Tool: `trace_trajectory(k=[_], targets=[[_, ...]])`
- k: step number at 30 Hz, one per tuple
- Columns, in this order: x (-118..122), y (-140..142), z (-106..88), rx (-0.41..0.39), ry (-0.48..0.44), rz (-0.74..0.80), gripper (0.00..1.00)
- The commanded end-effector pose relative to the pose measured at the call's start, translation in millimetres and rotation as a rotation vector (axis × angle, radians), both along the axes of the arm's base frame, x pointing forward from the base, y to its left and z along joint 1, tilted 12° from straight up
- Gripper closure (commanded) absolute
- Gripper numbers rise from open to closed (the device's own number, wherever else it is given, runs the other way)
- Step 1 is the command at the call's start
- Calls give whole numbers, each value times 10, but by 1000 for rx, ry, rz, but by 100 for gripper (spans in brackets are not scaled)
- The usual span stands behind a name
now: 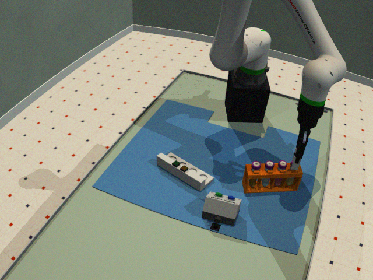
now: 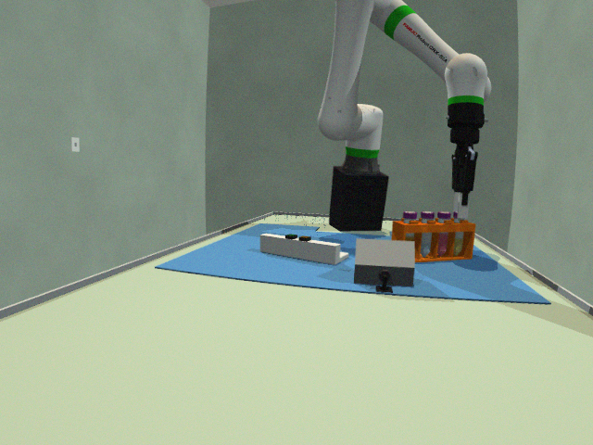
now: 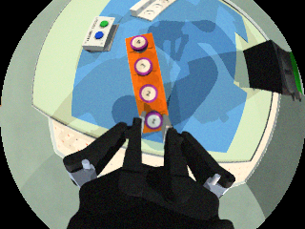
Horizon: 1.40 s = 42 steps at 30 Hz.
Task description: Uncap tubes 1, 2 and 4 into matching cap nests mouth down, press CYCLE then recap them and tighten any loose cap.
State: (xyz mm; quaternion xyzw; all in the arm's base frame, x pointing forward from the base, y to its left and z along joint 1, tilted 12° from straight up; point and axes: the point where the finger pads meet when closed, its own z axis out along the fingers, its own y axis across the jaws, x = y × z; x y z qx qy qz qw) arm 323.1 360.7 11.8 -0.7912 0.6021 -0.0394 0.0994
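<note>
The orange decapping station (image 1: 272,177) holds several tubes with purple caps. It also shows in the exterior view (image 2: 433,239) and the wrist view (image 3: 147,83). My gripper (image 1: 295,165) points straight down over the end tube at the right of the rack in the top view. Seen from the arm's base, this is the leftmost tube. The fingers are shut on that tube's cap (image 3: 152,120), which sits on its tube. The other three caps sit on their tubes. The white cap tray (image 1: 184,170) lies to the left with empty nests. Its two lamps (image 1: 179,165) look unlit.
The small desk (image 1: 221,206) with the green key (image 1: 218,194) and the blue key (image 1: 231,197) stands in front of the rack. The arm's black pedestal (image 1: 246,99) is behind. A blue mat (image 1: 207,168) lies under everything.
</note>
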Motion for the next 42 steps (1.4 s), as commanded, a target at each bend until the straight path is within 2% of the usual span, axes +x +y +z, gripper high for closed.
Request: trace_trajectory(k=[1, 11, 13, 16, 23, 24, 36, 39, 42], targets=[[5, -1, 2, -35, -14, 211, 100], [5, -1, 4, -122, -71, 691, 100], [5, -1, 4, -122, -71, 691, 100], [5, -1, 5, -150, -87, 844, 100], [5, -1, 5, -150, -87, 844, 100], [5, -1, 5, -150, -87, 844, 65], [5, -1, 5, -150, -87, 844, 65], [5, -1, 5, -105, -59, 599, 65], [5, -1, 5, -90, -50, 518, 65]])
